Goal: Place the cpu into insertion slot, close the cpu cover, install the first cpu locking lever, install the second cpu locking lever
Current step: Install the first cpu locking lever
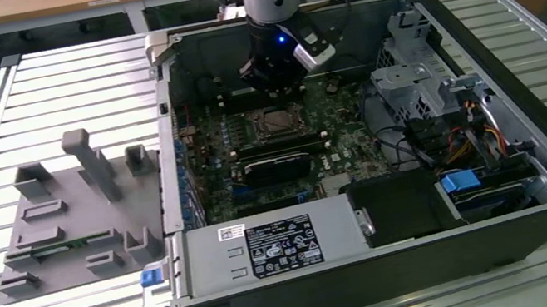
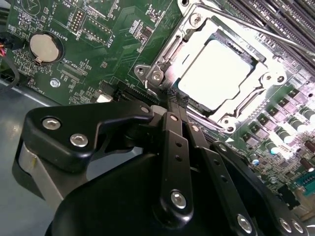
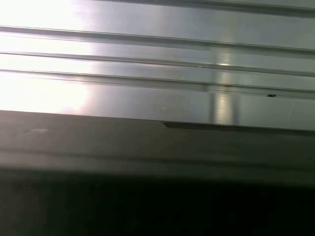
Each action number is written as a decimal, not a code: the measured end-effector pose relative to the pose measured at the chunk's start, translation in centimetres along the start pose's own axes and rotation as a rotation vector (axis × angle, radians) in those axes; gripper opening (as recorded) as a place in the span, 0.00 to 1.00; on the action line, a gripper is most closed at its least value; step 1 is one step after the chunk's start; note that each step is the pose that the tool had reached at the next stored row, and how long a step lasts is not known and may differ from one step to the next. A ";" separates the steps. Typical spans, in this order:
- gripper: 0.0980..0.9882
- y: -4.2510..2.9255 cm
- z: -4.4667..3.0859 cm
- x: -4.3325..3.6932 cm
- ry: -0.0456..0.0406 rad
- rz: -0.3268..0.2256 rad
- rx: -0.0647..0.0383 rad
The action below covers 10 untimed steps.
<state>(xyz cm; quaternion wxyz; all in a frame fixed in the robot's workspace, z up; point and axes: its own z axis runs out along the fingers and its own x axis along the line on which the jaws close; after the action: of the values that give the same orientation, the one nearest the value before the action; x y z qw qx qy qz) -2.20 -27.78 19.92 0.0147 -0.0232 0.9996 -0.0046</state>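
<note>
Cpu (image 2: 216, 73) lies seated beneath the cpu cover (image 2: 268, 77), so the gripper (image 2: 173, 107), closed on nothing, should press a locking lever (image 2: 246, 22) squarely.

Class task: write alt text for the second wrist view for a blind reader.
The silver-topped cpu lies in the insertion slot, framed by the cpu cover, on a green circuit board. The black gripper looms in the foreground, its tip by a corner of the cover. A round battery sits farther off.
</note>
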 end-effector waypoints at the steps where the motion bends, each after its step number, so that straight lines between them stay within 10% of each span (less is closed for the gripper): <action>1: 0.01 0.03 0.04 -0.01 0.0002 0.000 0.002; 10: 0.01 0.28 0.30 -0.05 0.0004 0.000 0.007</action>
<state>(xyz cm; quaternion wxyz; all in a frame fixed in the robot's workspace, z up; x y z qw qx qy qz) -2.16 -27.51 19.62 0.0146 -0.0233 0.9996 -0.0081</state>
